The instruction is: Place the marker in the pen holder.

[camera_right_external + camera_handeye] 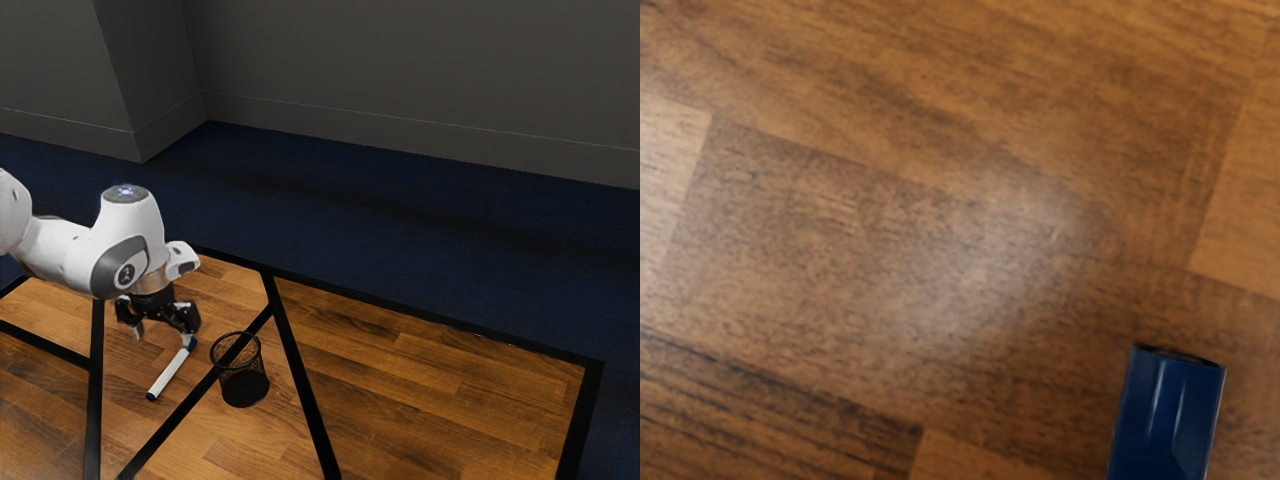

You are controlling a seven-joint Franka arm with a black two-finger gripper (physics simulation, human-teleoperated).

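The pincer (164, 332) is hovering above the table (430, 400), its two fingers standing apart and gripping nothing. The white marker (172, 371) is lying on the wood, one blue end sitting just under the pincer. Beside it, towards the exterior view's right, the black mesh pen holder (243, 386) is standing upright. Beyond the table, dark blue carpet (370, 240) is running to a grey wall (420, 70).

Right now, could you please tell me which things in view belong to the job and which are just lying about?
For the job:
white marker, blue at its ends
black mesh pen holder
my open claw

Merely surroundings:
wooden table
blue floor
grey wall
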